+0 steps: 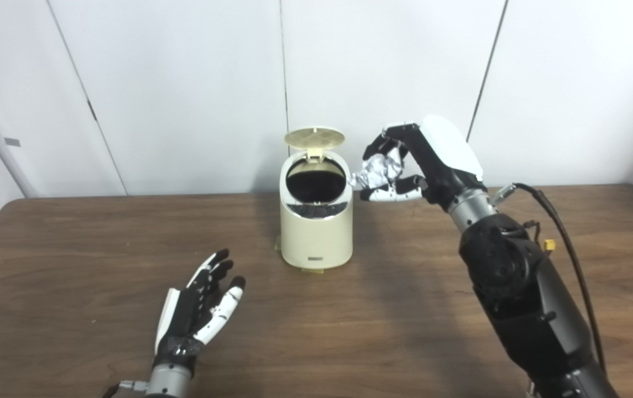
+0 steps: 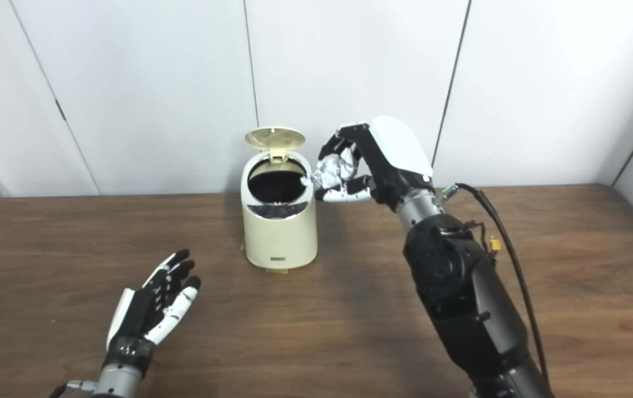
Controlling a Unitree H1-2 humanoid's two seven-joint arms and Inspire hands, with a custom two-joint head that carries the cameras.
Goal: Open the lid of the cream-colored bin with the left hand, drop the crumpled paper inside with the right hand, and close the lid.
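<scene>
The cream-colored bin (image 1: 316, 232) stands mid-table with its lid (image 1: 314, 137) tipped up at the back, showing a dark inside. My right hand (image 1: 413, 163) is raised just right of the bin's rim and is shut on the crumpled paper (image 1: 378, 170), a grey-white ball that almost touches the rim. It also shows in the right eye view (image 2: 334, 170). My left hand (image 1: 203, 301) rests low over the table, in front and left of the bin, open and empty with fingers spread.
The brown wooden table (image 1: 73, 265) runs the full width, its back edge against white wall panels (image 1: 183, 83). A black cable (image 1: 565, 237) hangs along my right forearm.
</scene>
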